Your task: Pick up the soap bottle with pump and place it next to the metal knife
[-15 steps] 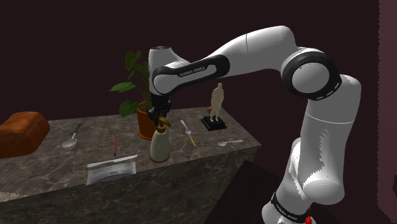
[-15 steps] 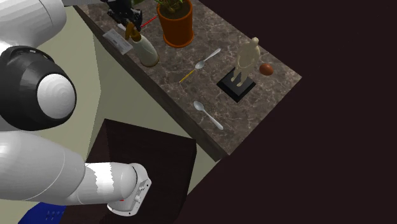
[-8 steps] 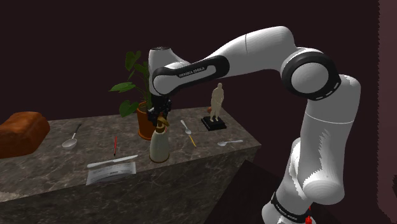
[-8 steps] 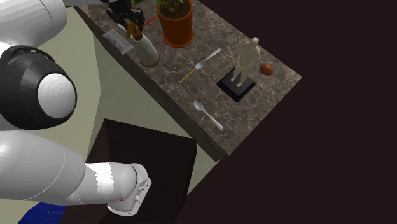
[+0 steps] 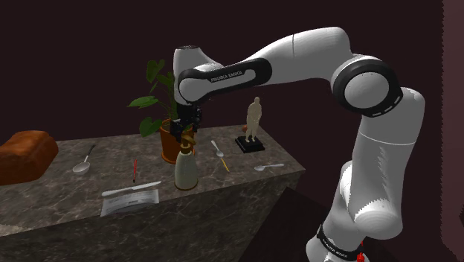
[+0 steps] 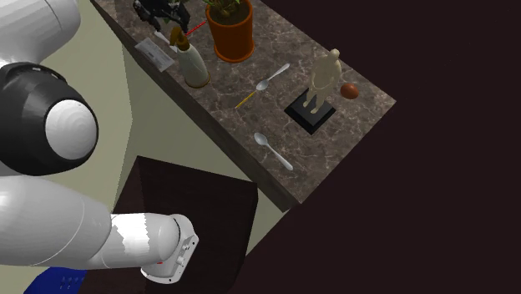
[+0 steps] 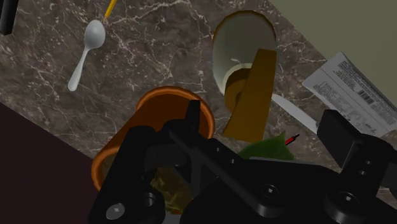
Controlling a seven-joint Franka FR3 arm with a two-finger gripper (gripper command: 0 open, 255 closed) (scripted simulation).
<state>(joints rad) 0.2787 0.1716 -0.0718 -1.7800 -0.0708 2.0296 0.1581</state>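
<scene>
Soap bottle [image 5: 186,170], cream body w/ brownish-gold pump [image 5: 186,141], stands upright on the dark marbled counter [image 5: 59,195], near its front edge. In the second exterior view the bottle [image 6: 195,67] is just beside the terracotta plant pot [image 6: 231,35], on that view's left of it, not touching.

Gripper [image 5: 186,131] hangs directly over the pump, black fingers pointing down. In the wrist view the claw [image 7: 267,122] is spread wide: fingers [image 7: 347,137] stand apart, pump [image 7: 254,95] sits in the gap btwn them w/ space on both sides, so nothing is clasped. Bottle's base is on the counter.

Metal knife [image 5: 132,189] lies flat to the shoulder view's left of the bottle, near but apart, along the far edge of a printed paper sheet [image 5: 130,202]. Wrist view shows the blade [image 7: 294,113] running from beside the bottle toward the sheet [image 7: 348,81], which has a barcode. Red pen [image 5: 134,170] lies just behind the knife.

Behind the bottle: the pot [image 5: 169,143] w/ a green leafy plant. To the shoulder view's right: a spoon [image 5: 217,151] w/ a yellow stick [image 5: 225,165] at its end, then a tan human figurine [image 5: 254,119] on a black base, plus another spoon [image 5: 269,167] near the counter's corner. A small red-brown ball [image 6: 349,90] sits beside the figurine. Far left in the shoulder view: a third spoon [image 5: 83,164] and a brown bread loaf [image 5: 26,155].
</scene>
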